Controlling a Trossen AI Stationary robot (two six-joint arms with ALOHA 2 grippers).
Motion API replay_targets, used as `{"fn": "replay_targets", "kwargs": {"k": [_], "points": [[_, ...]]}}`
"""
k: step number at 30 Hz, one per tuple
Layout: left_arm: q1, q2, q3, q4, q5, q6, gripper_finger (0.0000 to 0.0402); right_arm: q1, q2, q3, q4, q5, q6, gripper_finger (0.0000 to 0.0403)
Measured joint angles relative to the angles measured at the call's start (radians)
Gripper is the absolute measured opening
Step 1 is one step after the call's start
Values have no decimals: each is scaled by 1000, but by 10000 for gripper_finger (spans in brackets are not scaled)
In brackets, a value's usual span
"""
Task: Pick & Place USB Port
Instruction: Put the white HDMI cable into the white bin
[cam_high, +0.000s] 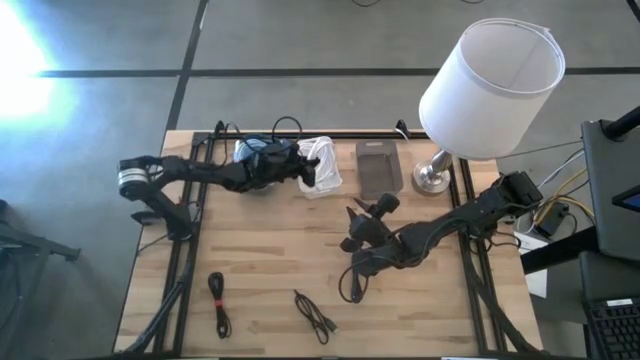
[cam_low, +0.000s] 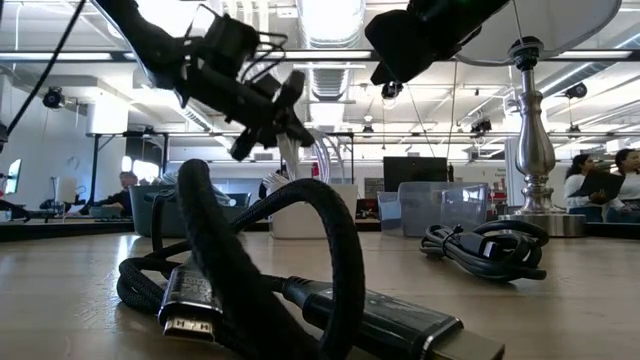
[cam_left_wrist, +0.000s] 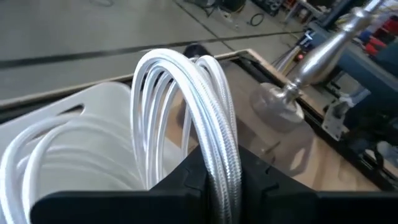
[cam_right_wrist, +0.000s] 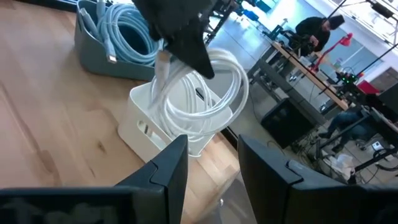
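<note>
High view: at twelve o'clock on the table, the left gripper (cam_high: 318, 172) pinches a coiled white cable (cam_left_wrist: 186, 118) shut above the white bin (cam_right_wrist: 149, 127), apparently to drop it in; the right gripper (cam_high: 362, 225), jaws parted and empty, waits mid-table.

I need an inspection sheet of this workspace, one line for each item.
Surface: wooden table, black rails along its sides.
Job's things: coiled white cable held over the white bin; grey-blue bin holding light blue cables; clear bin.
Clutter: table lamp with white shade.
Grippers: left gripper shut on the white cable above the white bin; right gripper open, mid-table, holding nothing.
Cables: two black cables and at the table's near edge.
Surroundings: people at desks beyond the table.
</note>
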Motion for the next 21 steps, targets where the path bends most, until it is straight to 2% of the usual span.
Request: {"fn": "replay_targets", "kwargs": {"k": [11,21], "points": [[9,-15,0,-153,-69,-10,54,0,0,-14,1,-61,0,137],[13,-14,-1,-221,-87,12,99,0,0,-15,27,-61,1,137]]}}
